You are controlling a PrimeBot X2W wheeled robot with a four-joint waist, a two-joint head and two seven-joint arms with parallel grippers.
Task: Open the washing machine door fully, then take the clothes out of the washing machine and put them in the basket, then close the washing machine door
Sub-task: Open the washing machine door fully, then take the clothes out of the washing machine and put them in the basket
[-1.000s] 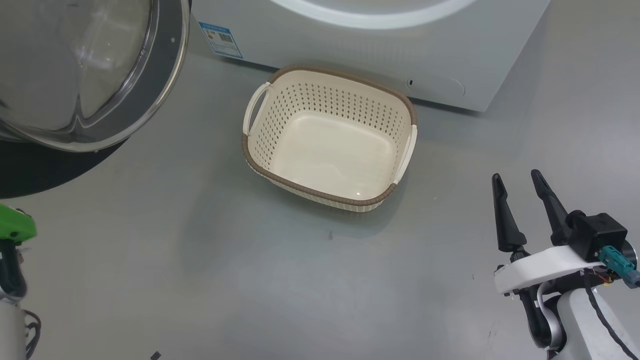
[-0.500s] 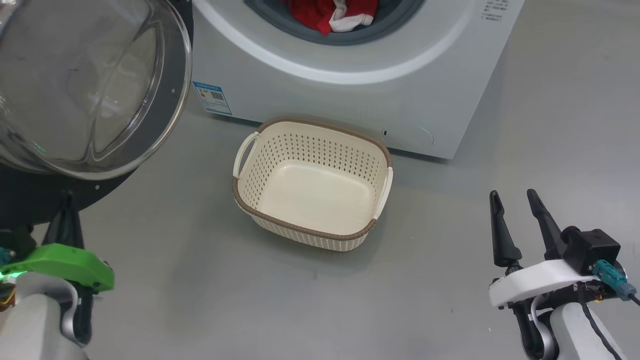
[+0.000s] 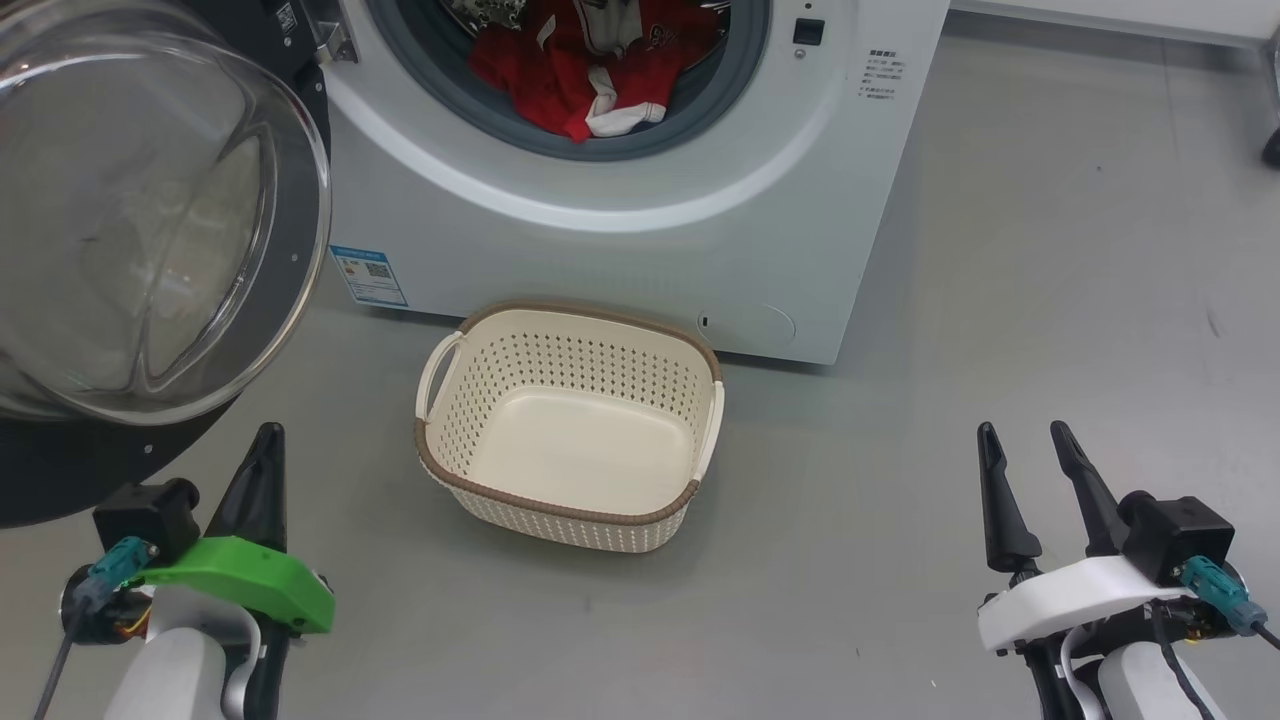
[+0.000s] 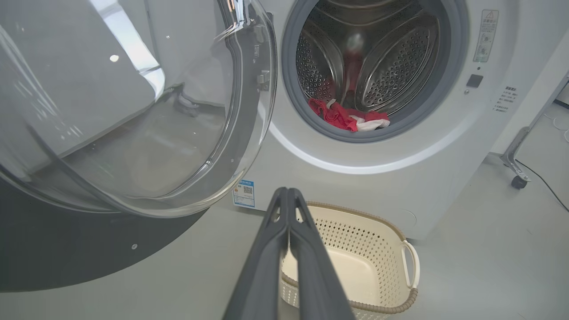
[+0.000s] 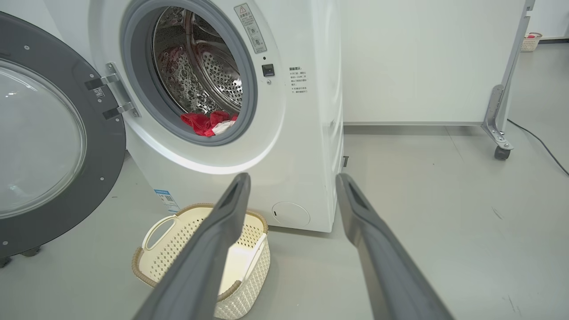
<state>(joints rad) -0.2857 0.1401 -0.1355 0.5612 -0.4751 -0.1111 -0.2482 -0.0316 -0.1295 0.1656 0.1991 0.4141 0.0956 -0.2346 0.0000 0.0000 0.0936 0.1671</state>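
- Head view, nearest the robot: the left gripper (image 3: 268,440) sits at lower left, its two dark fingers clenched together on nothing. The right gripper (image 3: 1022,435) sits at lower right, jaws released and wide, also empty.
- Between them and a little further on, the basket (image 3: 560,505) stands empty on the floor (image 3: 850,560). It is just in front of the washing machine (image 3: 620,250) and apart from both grippers.
- At the left, the washing machine door (image 3: 300,260) hangs swung outward, bulging above the left gripper and leaving the opening uncovered.
- Furthest, the clothes (image 3: 560,85) lie heaped on the lower lip of the drum (image 5: 209,75), up and ahead of both jaws. They spread side to side, with a white-trimmed fold drooping over the grey rim.
- The heap sits somewhat nearer the left gripper's side, but the door crowds that side and those fingers are closed.
- The right arm has a clear path and ready jaws, so it looks the likelier one to reach up and inward. From there the basket lies directly below the opening.
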